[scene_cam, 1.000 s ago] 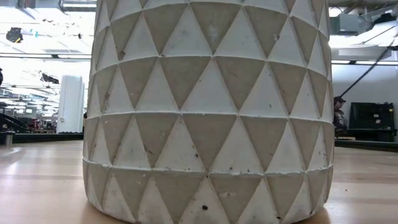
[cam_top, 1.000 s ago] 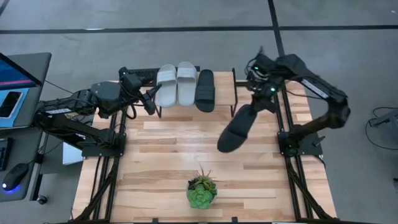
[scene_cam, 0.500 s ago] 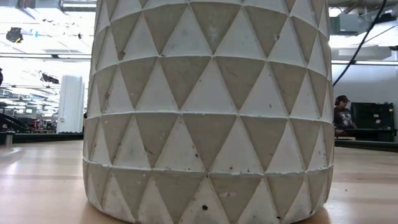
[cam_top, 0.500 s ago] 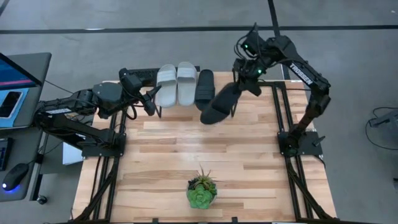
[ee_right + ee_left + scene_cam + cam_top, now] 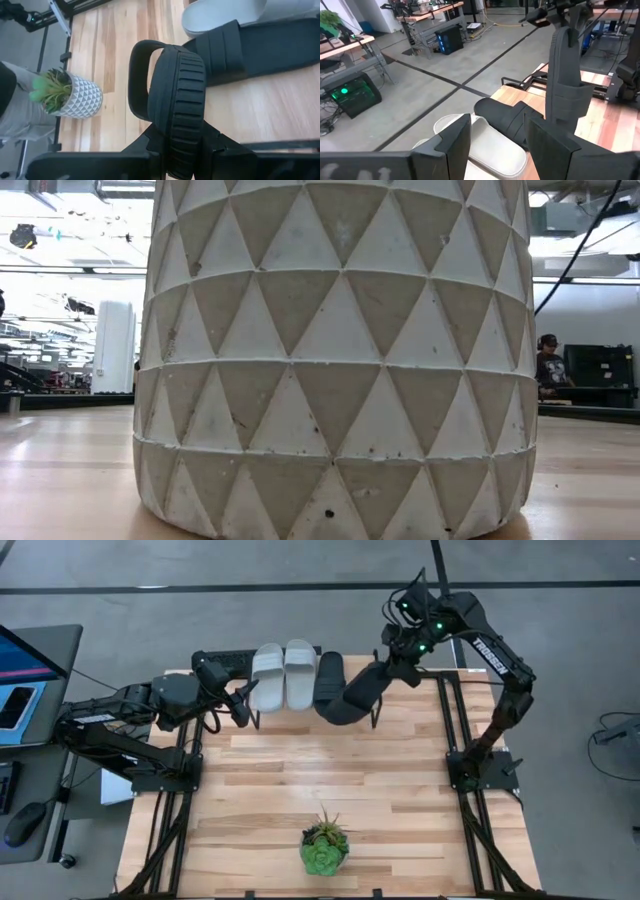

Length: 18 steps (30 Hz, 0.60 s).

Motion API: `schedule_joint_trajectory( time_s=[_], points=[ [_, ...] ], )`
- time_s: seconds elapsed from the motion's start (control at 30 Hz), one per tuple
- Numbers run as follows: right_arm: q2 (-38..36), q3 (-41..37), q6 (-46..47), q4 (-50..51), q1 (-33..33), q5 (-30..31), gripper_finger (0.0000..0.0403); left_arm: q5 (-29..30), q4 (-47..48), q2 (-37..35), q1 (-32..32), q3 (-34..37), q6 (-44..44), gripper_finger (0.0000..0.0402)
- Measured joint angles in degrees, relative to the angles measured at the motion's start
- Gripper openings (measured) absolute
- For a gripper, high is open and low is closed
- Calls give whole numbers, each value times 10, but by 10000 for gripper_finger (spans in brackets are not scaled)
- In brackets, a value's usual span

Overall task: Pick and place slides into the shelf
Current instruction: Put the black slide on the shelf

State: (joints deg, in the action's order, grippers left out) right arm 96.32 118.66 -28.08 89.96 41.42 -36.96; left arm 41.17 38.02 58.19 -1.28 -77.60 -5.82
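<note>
1. The right gripper (image 5: pixel 392 668) hangs above the far edge of the counter (image 5: pixel 300 790), near its far right corner, its jaws clamped on the heel end of a black slide (image 5: pixel 357 695).
2. That held black slide slopes down and leftward, its toe end just beside the second black slide (image 5: pixel 329 683) already lying on the shelf (image 5: pixel 375 700); whether the two touch I cannot tell.
3. In the right wrist view the held slide (image 5: pixel 176 115) stands on edge between the fingers (image 5: pixel 150 145), ribbed sole showing.
4. The shelf runs along the far edge; two light grey slides (image 5: pixel 282 675) sit side by side on it, the black one next on their right.
5. The free stretch of shelf lies to the right of the resting black slide, under the held one.
6. The left gripper (image 5: pixel 238 702) waits by the shelf's left end, jaws apart and holding nothing.
7. The middle of the counter is bare boards; a potted plant (image 5: pixel 322 845) stands near the near edge, well apart from the shelf.
</note>
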Motion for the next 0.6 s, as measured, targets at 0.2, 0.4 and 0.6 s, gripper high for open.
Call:
schedule_joint_trajectory(
  time_s=[0.2,0.4,0.6],
  points=[
    [-48,-55,30,1,-6,8,44,0,0,0,0,0,0,174],
    [-89,-125,48,1,-5,34,44,0,0,0,0,0,0,174],
    [-83,-142,39,0,-5,58,44,-1,0,0,0,0,0,174]
  ],
)
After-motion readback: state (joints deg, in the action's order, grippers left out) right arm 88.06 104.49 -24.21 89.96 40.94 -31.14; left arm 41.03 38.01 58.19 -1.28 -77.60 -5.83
